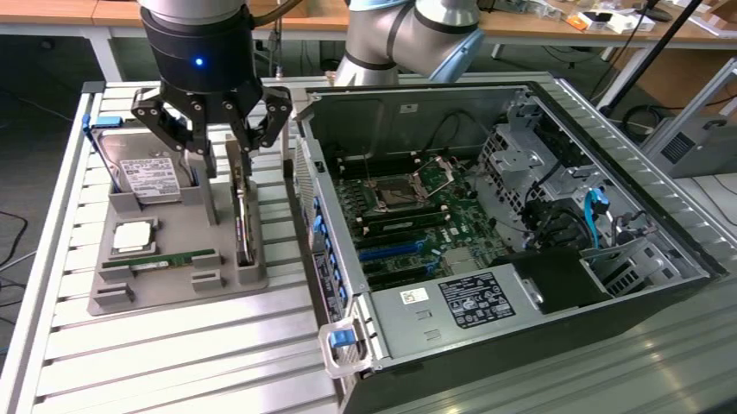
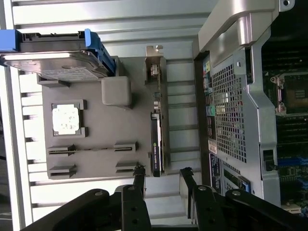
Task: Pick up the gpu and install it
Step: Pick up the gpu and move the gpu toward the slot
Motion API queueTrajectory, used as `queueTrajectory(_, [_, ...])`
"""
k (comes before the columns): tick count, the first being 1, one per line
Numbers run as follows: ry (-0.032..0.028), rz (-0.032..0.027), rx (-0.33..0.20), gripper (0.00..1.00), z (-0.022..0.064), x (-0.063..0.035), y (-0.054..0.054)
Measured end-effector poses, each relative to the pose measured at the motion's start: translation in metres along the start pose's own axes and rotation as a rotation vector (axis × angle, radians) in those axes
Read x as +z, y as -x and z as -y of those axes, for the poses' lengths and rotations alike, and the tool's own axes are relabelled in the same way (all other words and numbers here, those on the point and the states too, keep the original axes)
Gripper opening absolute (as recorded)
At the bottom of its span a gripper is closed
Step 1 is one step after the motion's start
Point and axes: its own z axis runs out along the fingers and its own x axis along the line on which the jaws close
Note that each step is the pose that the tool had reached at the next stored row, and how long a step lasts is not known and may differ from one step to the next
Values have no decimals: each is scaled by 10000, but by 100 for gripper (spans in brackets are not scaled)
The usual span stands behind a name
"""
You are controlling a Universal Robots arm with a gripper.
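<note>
Fingers [image 2: 139, 185] spread wide over the gpu [image 1: 242, 216]

Both fingers of the gripper [image 1: 223, 145] stand apart, holding nothing. Off to their side, toward the exterior view's left, the hard drive [image 1: 144, 172] sits propped in the grey holder [image 1: 230, 278]. Directly below them the gpu stands on edge in its slot (one end under the fingertips). Its long axis runs away from them along the holder, in line with the gap between them. Beyond, toward the exterior view's right, lies the open computer case [image 1: 381, 108].
</note>
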Motion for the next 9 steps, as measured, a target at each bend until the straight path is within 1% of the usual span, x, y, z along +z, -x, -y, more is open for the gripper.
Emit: queueTrajectory(9, [0,0,0,42,1,27,-1])
